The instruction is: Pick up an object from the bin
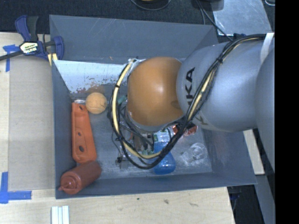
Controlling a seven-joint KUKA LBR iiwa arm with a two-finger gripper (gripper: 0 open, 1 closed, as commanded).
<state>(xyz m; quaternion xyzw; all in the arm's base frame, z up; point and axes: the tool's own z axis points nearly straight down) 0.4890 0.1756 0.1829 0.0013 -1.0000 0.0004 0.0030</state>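
Note:
My gripper (138, 142) sits low in the middle of the bin, mostly hidden under the arm's orange cover and its cables. A blue rounded thing (164, 165) lies just to its lower right, partly under the cables. A clear crumpled plastic piece (195, 153) rests further right on the bin floor. A small red and white thing (189, 130) peeks out beside the arm. To the left of the gripper lies a tan ball (96, 102).
Along the bin's left side lies a long orange flat piece (82, 135) with holes, and a dark red cylinder (79, 178) lies at the front left corner. The big grey arm covers the bin's right half.

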